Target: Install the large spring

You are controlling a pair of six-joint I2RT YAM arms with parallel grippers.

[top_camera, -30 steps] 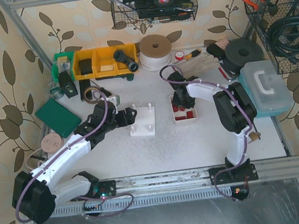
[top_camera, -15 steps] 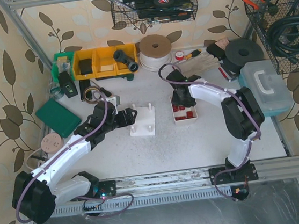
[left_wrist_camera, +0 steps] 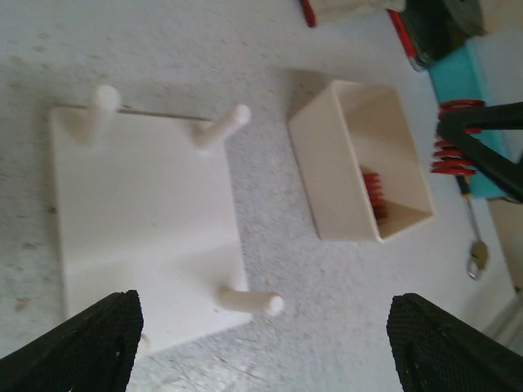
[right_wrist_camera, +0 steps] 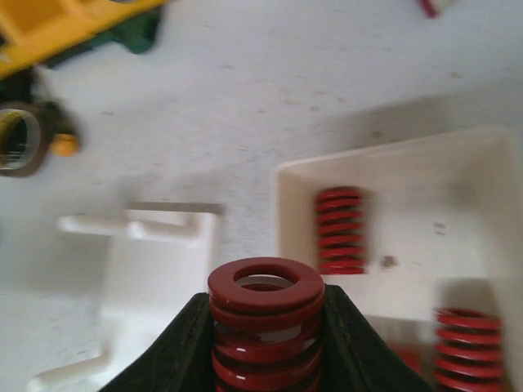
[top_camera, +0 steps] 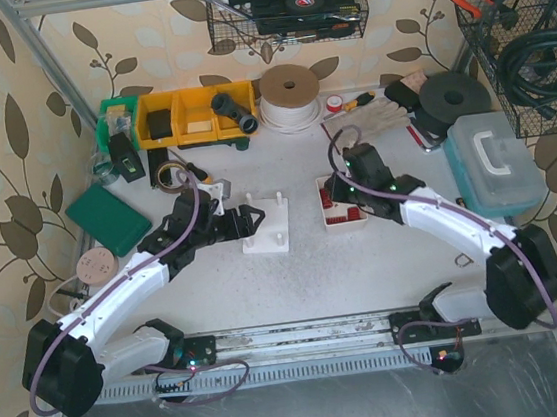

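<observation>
My right gripper (right_wrist_camera: 265, 320) is shut on a large red spring (right_wrist_camera: 265, 304), held upright above the left edge of the white tray (right_wrist_camera: 392, 155). At least three more red springs (right_wrist_camera: 341, 230) lie in that tray. The white peg base (top_camera: 266, 232) stands left of the tray (top_camera: 346, 223), with thin upright pegs (left_wrist_camera: 221, 129). My left gripper (left_wrist_camera: 261, 343) is open and empty, well above the table at the left side of the base (left_wrist_camera: 139, 237). In the left wrist view the held spring (left_wrist_camera: 453, 139) shows beyond the tray (left_wrist_camera: 327, 163). From above, the right gripper (top_camera: 342, 189) hovers over the tray and the left gripper (top_camera: 250, 220) sits at the base's left side.
Yellow bins (top_camera: 182, 116), a tape roll (top_camera: 288, 92) and gloves (top_camera: 369, 118) line the back. A green pad (top_camera: 109, 218) lies at the left. A blue case (top_camera: 495, 164) and a black disc (top_camera: 454, 98) stand at the right.
The right arm's elbow has swung out to the near right while its gripper came up from the tray with the spring. The left gripper has edged a little toward the base.
</observation>
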